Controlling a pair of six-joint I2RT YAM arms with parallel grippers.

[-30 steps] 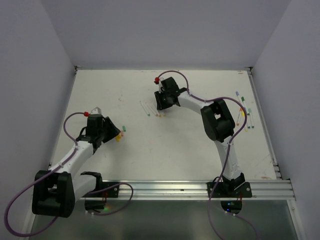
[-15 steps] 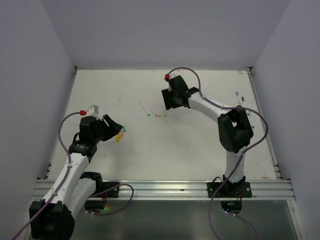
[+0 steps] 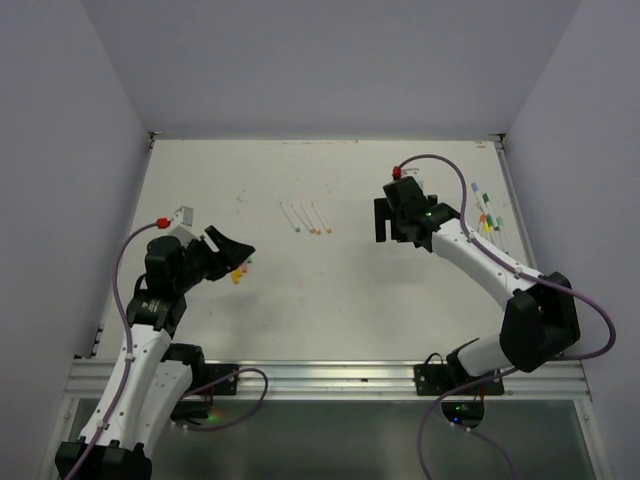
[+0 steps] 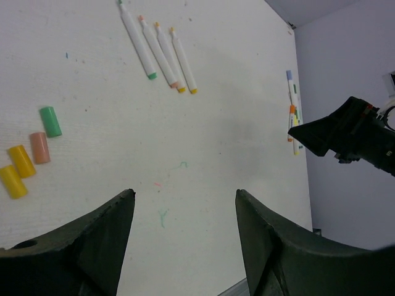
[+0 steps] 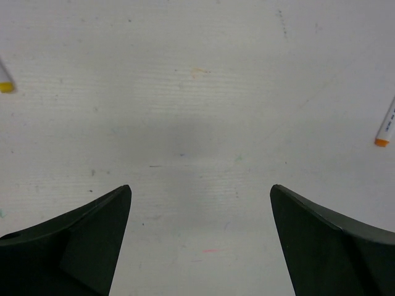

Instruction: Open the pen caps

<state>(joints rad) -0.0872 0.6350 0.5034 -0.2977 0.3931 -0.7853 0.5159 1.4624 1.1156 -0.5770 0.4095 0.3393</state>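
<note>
Several uncapped white pens (image 3: 305,218) (image 4: 159,54) lie side by side at mid-table. Loose pen caps (image 3: 240,268) rest on the left: green (image 4: 50,121), pink-orange (image 4: 39,147) and two yellow (image 4: 17,171). My left gripper (image 3: 236,254) (image 4: 185,194) hovers well above and beside these caps, open and empty. More pens (image 3: 487,215) (image 4: 294,117), still capped, lie by the right edge. Between the two pen groups hangs my right gripper (image 3: 392,232) (image 5: 200,188), open wide over bare table. One pen's orange end (image 5: 382,140) shows at its right.
The white table (image 3: 330,300) has tall side walls and faint ink marks. A metal rail (image 3: 330,380) runs along the near edge. In the left wrist view the right arm (image 4: 352,132) shows as a dark shape at far right.
My right gripper has opened wide and swung right, away from the uncapped pens at mid-table. The left arm has drawn back slightly with its jaws spreading wider.
</note>
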